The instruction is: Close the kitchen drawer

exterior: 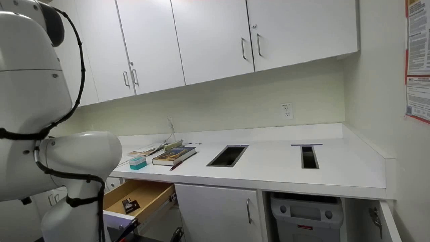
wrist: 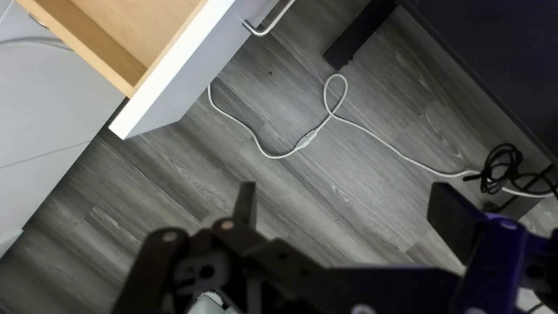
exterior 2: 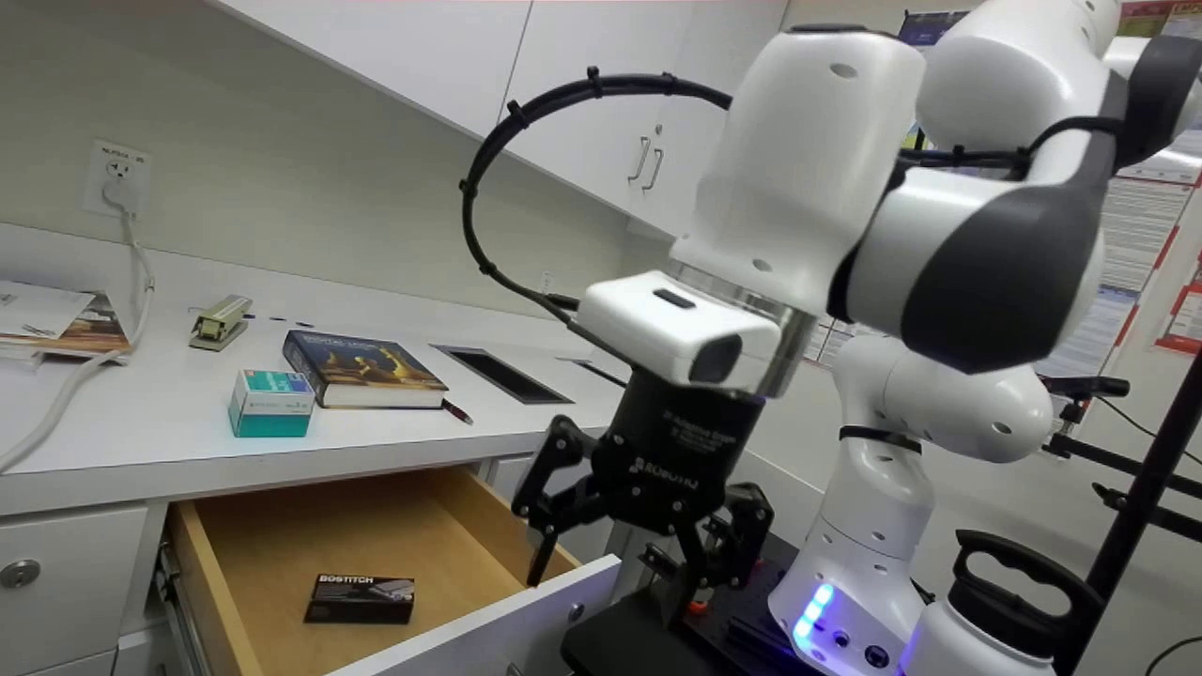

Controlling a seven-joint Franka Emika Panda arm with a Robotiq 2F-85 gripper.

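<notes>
The kitchen drawer stands pulled out, with its tan wooden interior showing in both exterior views [exterior: 147, 193] [exterior 2: 451, 530]. A small black box [exterior 2: 359, 599] lies inside it, also visible in an exterior view [exterior: 130, 205]. The white drawer front shows in the wrist view [wrist: 192, 65] at upper left, with its silver bar handle [wrist: 272, 22] partly cut off by the frame edge. My gripper [exterior 2: 606, 590] is open and empty, close to the drawer front's end in that exterior view; contact cannot be told. In the wrist view its spread fingers [wrist: 342, 196] have only floor between them.
The white counter [exterior: 268, 173] above the drawer holds a book [exterior 2: 371, 366], a teal-and-white box [exterior 2: 272, 404] and a pen. A grey bin [exterior: 307, 215] stands in an open cabinet. A white cable [wrist: 266, 150] lies on the floor. A dark surface [wrist: 492, 56] is at upper right.
</notes>
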